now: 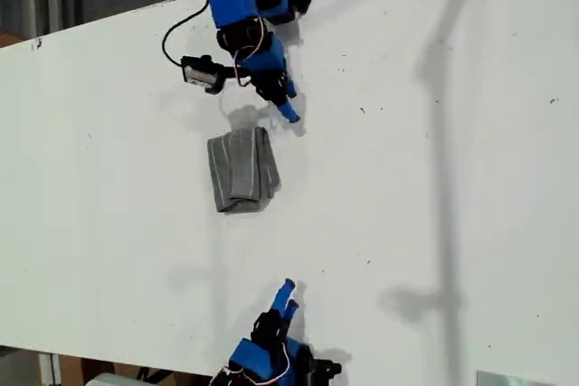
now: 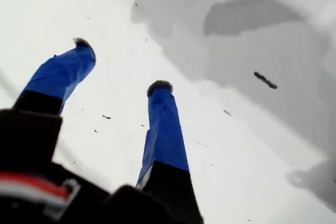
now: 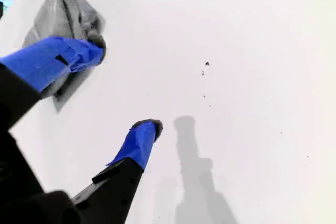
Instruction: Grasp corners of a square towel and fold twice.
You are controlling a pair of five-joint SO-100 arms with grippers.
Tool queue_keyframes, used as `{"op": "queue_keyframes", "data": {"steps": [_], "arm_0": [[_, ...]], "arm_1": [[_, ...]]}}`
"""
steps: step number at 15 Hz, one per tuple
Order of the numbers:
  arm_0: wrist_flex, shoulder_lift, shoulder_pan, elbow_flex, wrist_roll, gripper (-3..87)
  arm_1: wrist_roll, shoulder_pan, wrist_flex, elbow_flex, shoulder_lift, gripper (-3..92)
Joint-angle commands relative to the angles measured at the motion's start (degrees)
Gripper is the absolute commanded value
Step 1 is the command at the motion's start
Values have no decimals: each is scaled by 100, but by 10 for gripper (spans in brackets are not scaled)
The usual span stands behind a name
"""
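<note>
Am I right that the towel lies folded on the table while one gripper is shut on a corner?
Not quite. The towel does lie folded on the table, but neither gripper holds it: the exterior view shows both arms clear of it, and both wrist views show open, empty jaws.

A white table (image 1: 434,223) with small dark specks (image 1: 363,110).

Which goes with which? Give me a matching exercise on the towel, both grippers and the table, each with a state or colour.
Things:
1. towel
2. my first gripper
3. my second gripper
4. table

States:
A. white with dark specks
B. open, with the towel in its wrist view
C. folded grey bundle
D. open, with only table in its wrist view

Pairs: 1-C, 2-D, 3-B, 4-A
</note>
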Motion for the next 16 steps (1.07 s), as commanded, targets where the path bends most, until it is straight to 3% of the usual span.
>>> {"op": "queue_keyframes", "data": {"steps": [1, 2, 5, 7, 9, 10, 11, 12, 13, 15, 16], "arm_0": [[-290, 765, -431, 703, 167, 275], [35, 1406, -905, 1011, 510, 275], [-246, 2057, -2355, 1529, 1477, 261], [-255, 2188, -3006, 1679, 1705, 261], [-281, 2197, -3129, 1819, 1600, 255], [-281, 2197, -3076, 1828, 1037, 249], [-272, 2197, -3050, 1819, 1143, 244], [-264, 2197, -2927, 1819, 589, 243], [-264, 2197, -2918, 1819, 984, 240], [-352, 2197, -2918, 1854, 3120, 232], [-343, 2197, -2918, 1854, 3032, 227]], "arm_1": [[817, -527, -519, 431, 70, 248], [879, -360, -729, 536, -176, 248], [492, 914, -580, 167, -624, 247], [369, 1978, -598, 290, -712, 222], [-703, 2575, -773, 272, -642, 177], [-650, 2672, -773, 272, -633, 171], [-527, 2654, -782, 281, -633, 174], [-510, 2593, -817, 281, -642, 174], [-510, 2575, -826, 281, -642, 174], [-510, 2540, -835, 281, -642, 174], [-510, 2514, -861, 272, -650, 174]]}}
